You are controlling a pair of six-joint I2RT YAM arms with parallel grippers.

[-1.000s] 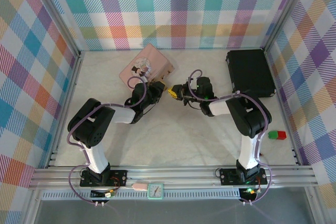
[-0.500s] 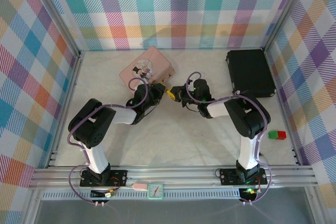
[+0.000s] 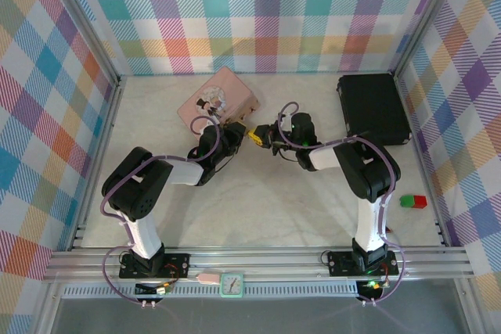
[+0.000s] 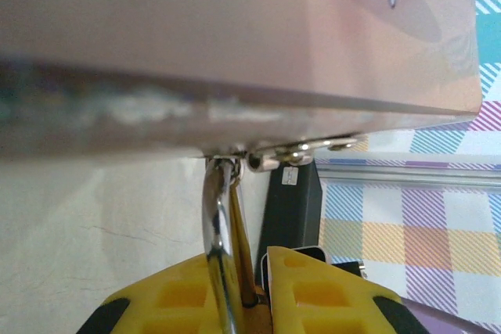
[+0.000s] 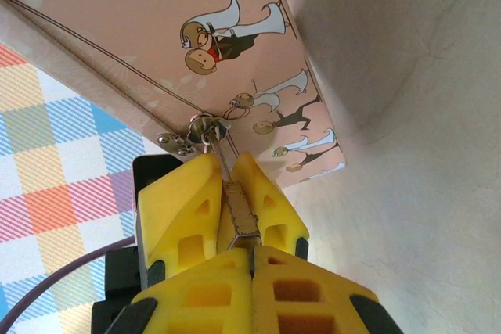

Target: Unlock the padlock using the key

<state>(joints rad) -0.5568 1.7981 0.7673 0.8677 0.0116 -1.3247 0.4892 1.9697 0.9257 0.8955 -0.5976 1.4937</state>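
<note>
Left end effector [image 4: 252,271] tight around padlock [image 4: 220,224] at hasp [image 4: 301,149] of pink tin [image 4: 235,37]; right end effector [image 5: 252,260] closed.

One tin [image 3: 217,102], one padlock [image 4: 219,232], one black case [image 3: 373,109]

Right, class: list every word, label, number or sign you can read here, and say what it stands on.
No text is readable.
Pink tin: cartoon figures, no words.
White sticker: too blurred to read.
Teal clock: dial too small to read.
</note>
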